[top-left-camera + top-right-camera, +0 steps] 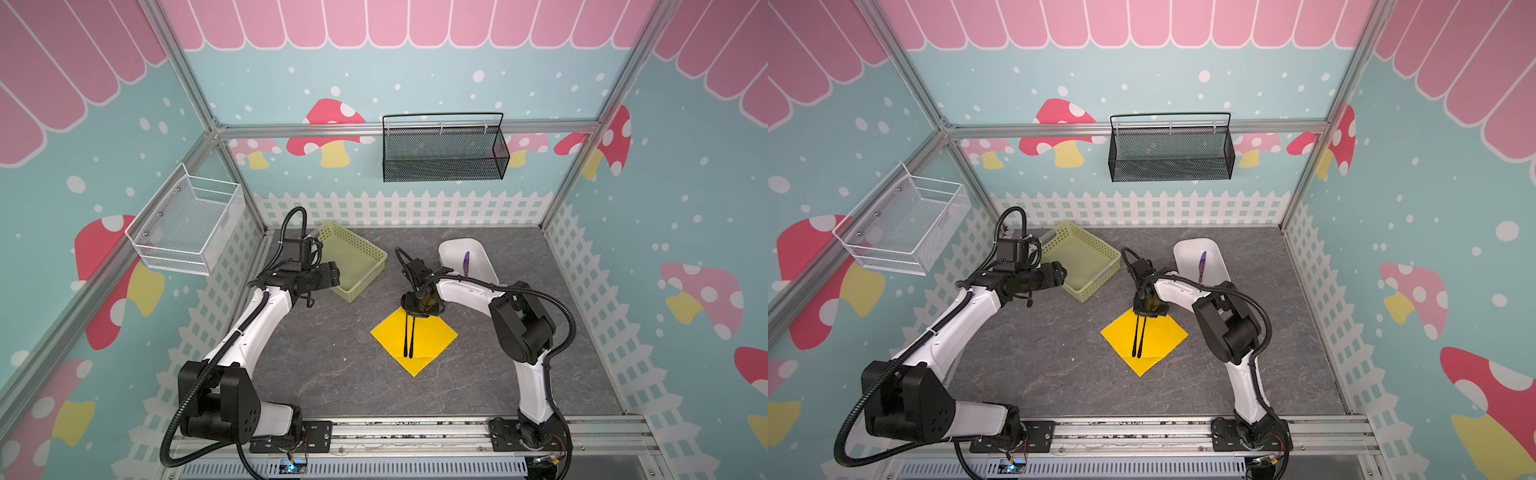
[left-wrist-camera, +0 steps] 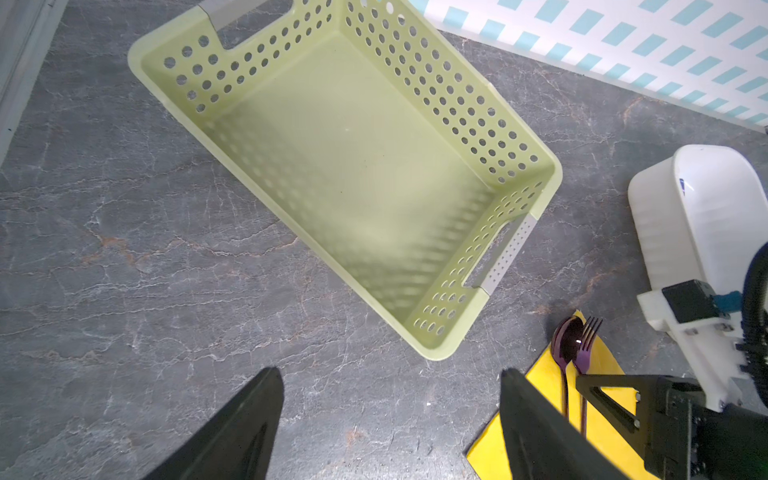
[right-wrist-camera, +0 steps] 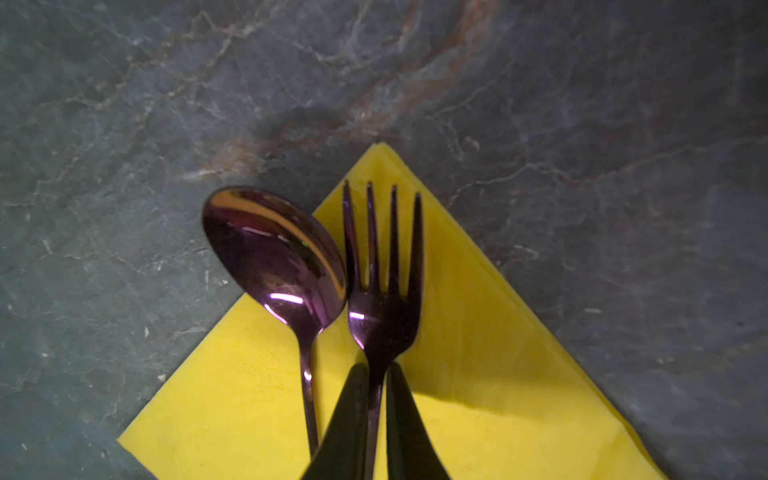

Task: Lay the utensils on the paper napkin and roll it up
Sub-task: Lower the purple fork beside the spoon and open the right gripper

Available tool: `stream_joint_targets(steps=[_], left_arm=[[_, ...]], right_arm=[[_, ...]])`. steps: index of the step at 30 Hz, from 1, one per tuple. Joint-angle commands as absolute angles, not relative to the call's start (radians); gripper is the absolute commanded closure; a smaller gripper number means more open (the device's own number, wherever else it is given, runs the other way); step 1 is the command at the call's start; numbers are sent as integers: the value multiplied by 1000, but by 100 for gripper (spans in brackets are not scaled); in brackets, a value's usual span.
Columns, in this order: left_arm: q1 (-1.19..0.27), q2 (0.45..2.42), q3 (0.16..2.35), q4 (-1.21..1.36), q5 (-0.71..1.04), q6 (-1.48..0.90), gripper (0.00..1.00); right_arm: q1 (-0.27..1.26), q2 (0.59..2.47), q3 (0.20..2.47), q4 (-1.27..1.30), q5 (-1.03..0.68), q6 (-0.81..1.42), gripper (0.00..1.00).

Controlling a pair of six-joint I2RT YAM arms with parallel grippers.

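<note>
Right now my right hand (image 3: 377,368) sits low over the far corner of the yellow paper napkin (image 3: 478,332). Its two black fingers are drawn narrow, pinching the neck of the fork (image 3: 380,316) just below the tines. The fork looks dark with a purple sheen, and its tines lie on the napkin, pointing at that corner. Just beside it lies the spoon (image 3: 274,257), glossy dark purple. Its handle is on the napkin, and part of its bowl hangs over the napkin's edge above the grey desk (image 1: 332,353).

In both top views the napkin (image 1: 432,336) (image 1: 1158,336) lies flat near the middle of the desk, turned like a diamond. The two dark handles run side by side down it toward the near corner. From up there I cannot tell which handle is which.

The lighter purple knife (image 1: 466,264) (image 1: 1202,266) is well apart from the napkin. It lies inside the white tub (image 1: 446,249) at the back of the desk, behind my right arm.

My left hand (image 2: 390,374) (image 1: 336,272) is spread wide and holds nothing. It hovers by the pale green perforated basket (image 2: 457,83) (image 1: 370,243), which stands at the back left with nothing in it that I can see.
</note>
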State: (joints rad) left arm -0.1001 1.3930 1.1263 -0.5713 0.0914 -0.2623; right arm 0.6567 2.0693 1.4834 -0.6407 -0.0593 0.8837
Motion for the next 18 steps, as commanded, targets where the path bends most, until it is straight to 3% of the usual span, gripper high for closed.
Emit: stream_joint_targets(steps=[1, 18], left_arm=[[-94, 1408, 1140, -589, 104, -279, 16], [-90, 1413, 1142, -594, 98, -278, 16]], right_arm=[[667, 2105, 1507, -666, -35, 890, 88], [666, 2131, 1561, -679, -25, 880, 90]])
